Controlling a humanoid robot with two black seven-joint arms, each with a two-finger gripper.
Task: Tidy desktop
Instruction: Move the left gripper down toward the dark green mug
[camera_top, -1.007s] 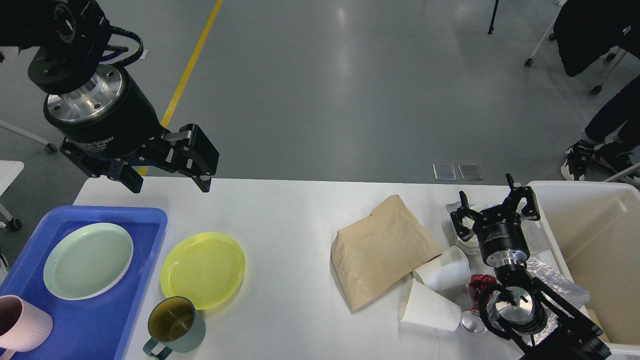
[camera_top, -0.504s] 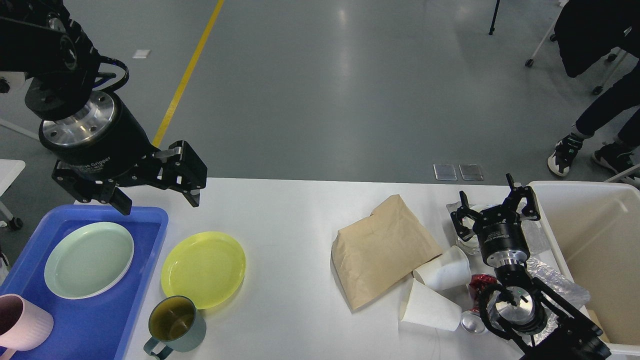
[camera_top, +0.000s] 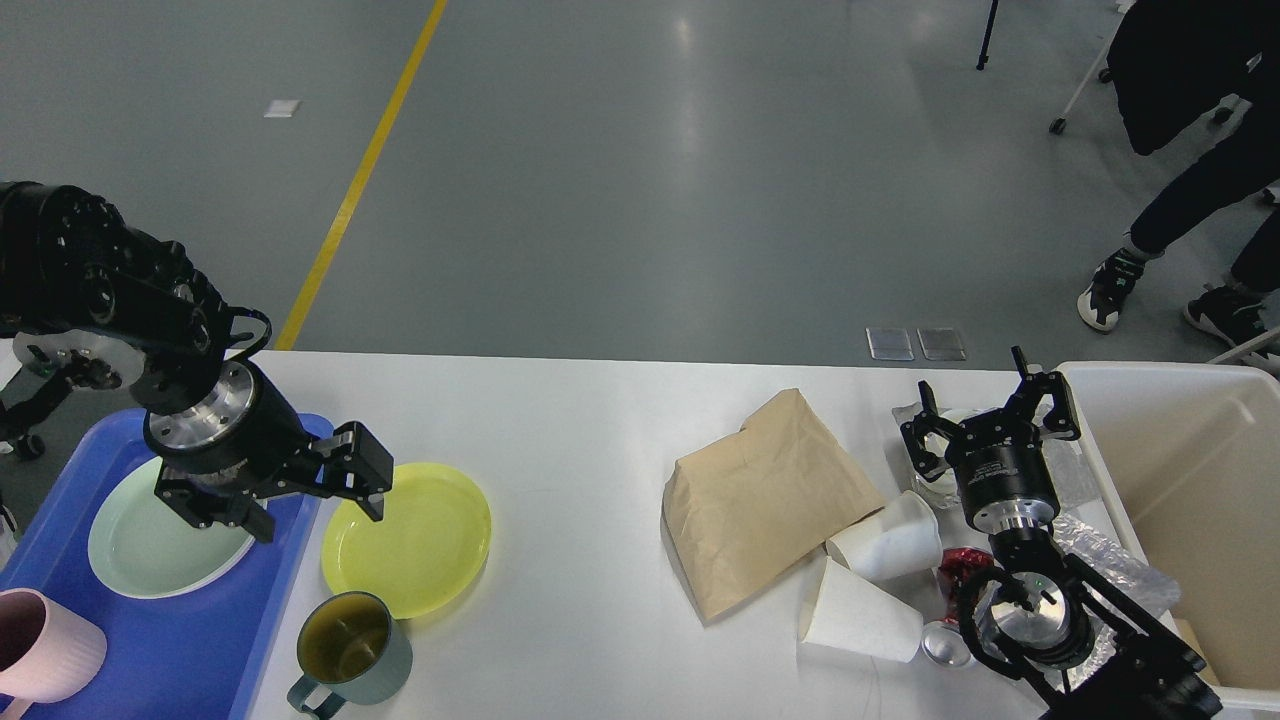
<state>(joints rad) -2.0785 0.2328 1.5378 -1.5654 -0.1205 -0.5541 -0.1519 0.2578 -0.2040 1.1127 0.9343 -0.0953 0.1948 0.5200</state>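
A: Where's the desk (camera_top: 580, 440)?
B: Right in front of me, white, spans L to R across the lower view. Blue tray (camera_top: 180, 640) sits on its L end, cream bin (camera_top: 1180, 470) at the R end.

A: Your left jaws (camera_top: 318, 500)?
B: Spread wide, nothing between the fingers. They hang over the tray's R rim, one finger over the pale green plate (camera_top: 150, 545) in the tray, the other over the far-L edge of the yellow plate (camera_top: 420, 545). Can't tell if they touch either.

A: Right jaws (camera_top: 990, 415)?
B: Open too, fingers splayed, holding nothing. They're above a white round item in clear plastic wrap (camera_top: 935, 480) near the bin wall.

A: Other stuff on the desk?
B: Yellow plate is just R of the tray. Grey-green mug (camera_top: 350, 650) stands upright in front of it, touching or overlapping its rim. Pink cup (camera_top: 45, 655) in the tray's near-L corner. Brown paper bag (camera_top: 760, 500) lies flat mid-R. Two white paper cups on their sides beside it, one (camera_top: 885, 545) behind, one (camera_top: 855, 615) in front. Red crumpled wrapper (camera_top: 960, 570) and clear plastic wrap (camera_top: 1110, 565) close by my R arm.
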